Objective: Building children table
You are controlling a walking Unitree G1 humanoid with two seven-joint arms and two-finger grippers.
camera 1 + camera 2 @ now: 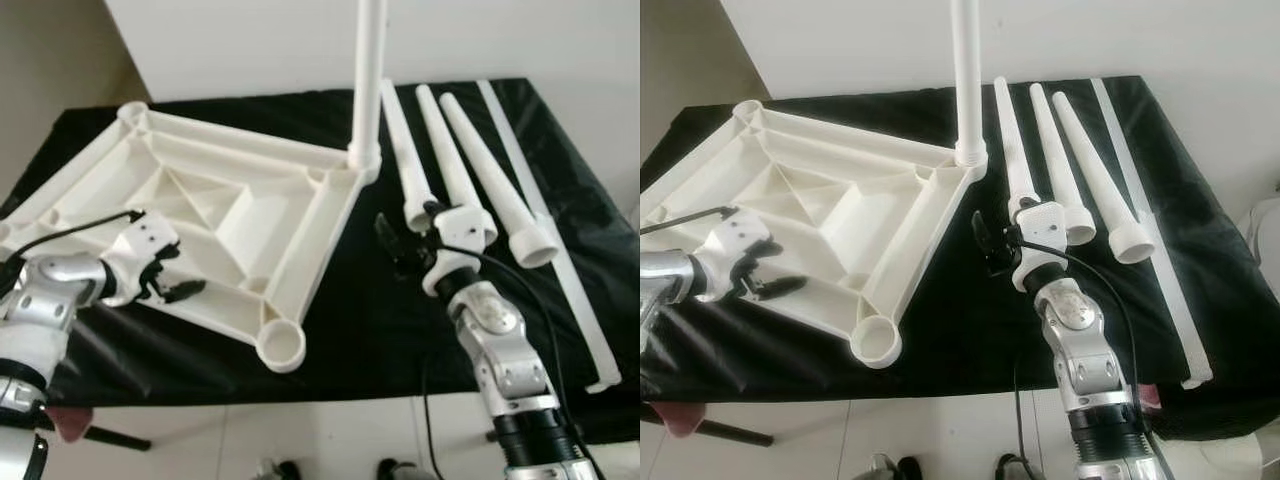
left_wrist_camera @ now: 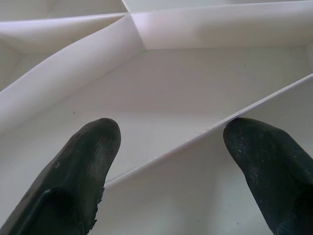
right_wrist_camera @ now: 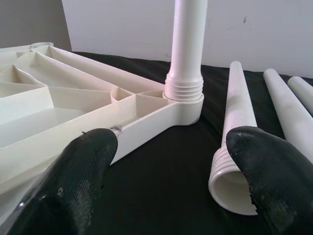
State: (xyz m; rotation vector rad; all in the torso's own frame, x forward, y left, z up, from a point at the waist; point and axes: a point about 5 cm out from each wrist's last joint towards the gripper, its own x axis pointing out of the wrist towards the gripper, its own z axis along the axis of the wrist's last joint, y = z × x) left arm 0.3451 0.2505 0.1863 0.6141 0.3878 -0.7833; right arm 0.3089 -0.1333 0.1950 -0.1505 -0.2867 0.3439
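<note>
At one o'clock from my open right gripper [image 1: 400,243] lies a leg [image 1: 405,160]: light, stiff, smooth plastic; I would grasp mid-shaft.

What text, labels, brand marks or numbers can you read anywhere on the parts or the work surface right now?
None: no readable text in any view.
White plastic tabletop lying upside down: bare ribs, no print or moulded lettering visible.
Upright white leg screwed into its corner: plain.
Three loose white tapered legs: plain.
Long white flat strip: plain.
Black cloth: no marks.
</note>
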